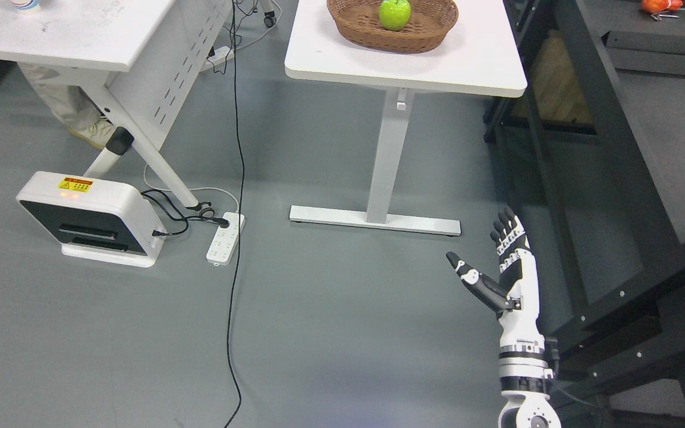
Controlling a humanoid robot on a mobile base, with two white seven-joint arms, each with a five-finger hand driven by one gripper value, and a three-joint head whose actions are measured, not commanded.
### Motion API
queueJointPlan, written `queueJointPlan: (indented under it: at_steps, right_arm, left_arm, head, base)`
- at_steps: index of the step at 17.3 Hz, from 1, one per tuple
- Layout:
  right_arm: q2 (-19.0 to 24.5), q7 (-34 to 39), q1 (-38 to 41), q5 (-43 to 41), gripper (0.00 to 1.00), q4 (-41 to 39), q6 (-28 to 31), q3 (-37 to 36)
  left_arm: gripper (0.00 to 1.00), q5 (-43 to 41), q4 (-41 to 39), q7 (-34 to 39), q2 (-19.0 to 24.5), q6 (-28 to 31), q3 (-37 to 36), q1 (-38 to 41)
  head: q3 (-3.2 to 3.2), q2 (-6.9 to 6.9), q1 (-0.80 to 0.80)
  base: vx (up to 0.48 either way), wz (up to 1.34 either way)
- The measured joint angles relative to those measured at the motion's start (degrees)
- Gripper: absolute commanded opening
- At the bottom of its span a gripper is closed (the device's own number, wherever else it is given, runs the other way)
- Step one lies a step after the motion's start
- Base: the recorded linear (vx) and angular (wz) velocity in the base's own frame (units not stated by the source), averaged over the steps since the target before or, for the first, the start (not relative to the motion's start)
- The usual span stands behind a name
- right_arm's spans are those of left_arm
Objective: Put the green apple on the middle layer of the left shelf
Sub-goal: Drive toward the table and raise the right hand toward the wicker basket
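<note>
Nothing done yet: green apple (395, 13) untouched in the wicker basket (431, 32) on the counter (485, 65), right hand (506, 267) well short, fingers (509, 229) released, holding nothing.

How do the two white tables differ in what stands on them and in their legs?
The right white table bears a brown woven basket holding a green apple; the left white table shows only a cup. The right one has one upright column, the left one slanted legs. Both have white tops.

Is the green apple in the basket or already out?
In: the green apple sits inside the wicker basket on the white table.
</note>
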Motion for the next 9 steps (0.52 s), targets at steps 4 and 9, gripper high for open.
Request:
queueJointPlan:
  at_steps: [4, 9]
  right_arm:
    - [0.0, 0.0, 0.1, 0.0, 1.00, -0.1, 0.0, -0.1]
    - [0.0, -0.1, -0.1, 0.0, 1.00, -0.1, 0.3, -0.1]
  left_arm:
    - [1.00, 0.0, 0.0, 0.0, 0.0, 0.1, 0.0, 0.0]
    - [1.00, 0.0, 0.0, 0.0, 0.0, 0.1, 0.0, 0.0]
  head:
    - [0.00, 0.00, 0.00]
    - [0.00, 0.00, 0.00]
  base:
    - [0.071, 0.18]
    - [0.110, 0.15]
